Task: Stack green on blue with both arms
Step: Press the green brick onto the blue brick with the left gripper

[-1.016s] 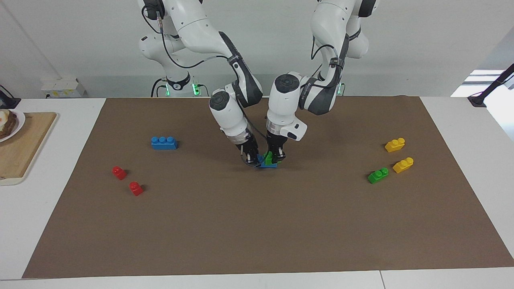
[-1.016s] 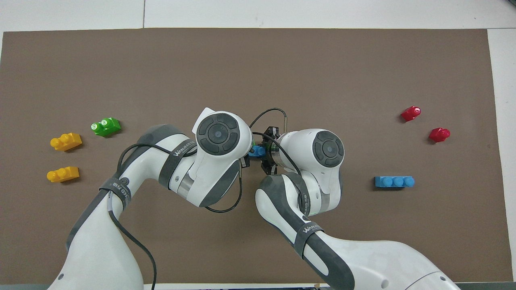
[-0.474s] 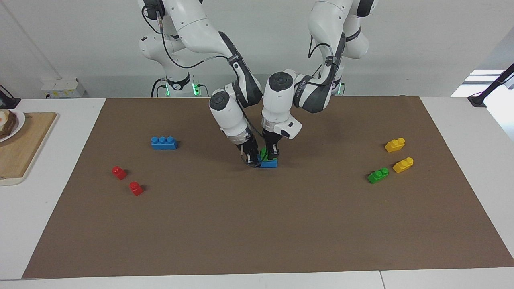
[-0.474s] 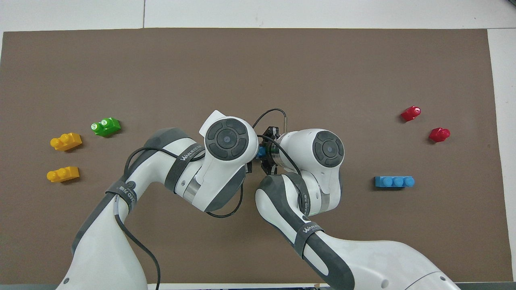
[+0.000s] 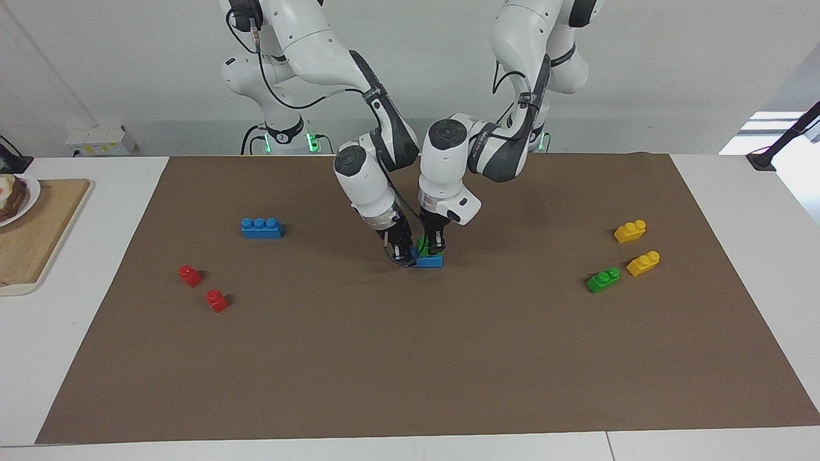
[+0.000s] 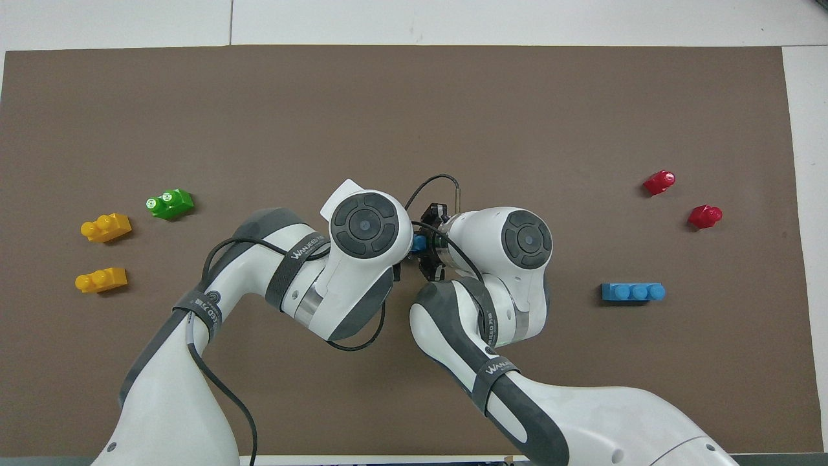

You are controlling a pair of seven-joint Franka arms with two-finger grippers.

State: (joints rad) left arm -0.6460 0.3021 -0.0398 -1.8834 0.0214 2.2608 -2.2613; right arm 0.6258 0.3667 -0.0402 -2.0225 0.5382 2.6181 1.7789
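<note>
Left gripper (image 5: 434,246) has shifted toward right gripper (image 5: 401,253), pinching green brick (image 5: 423,246) onto blue brick (image 5: 429,260), which the right pinches. Arm straps read "WANJEED". Bricks: two blue, two green, two yellow, two red

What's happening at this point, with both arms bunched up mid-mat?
Both arms meet at the middle of the brown mat. The left gripper is shut on a green brick and sets it on top of a blue brick, which the right gripper grips at its end. A second blue brick, two red bricks, two yellow bricks and another green brick lie untouched toward the mat's ends.
</note>
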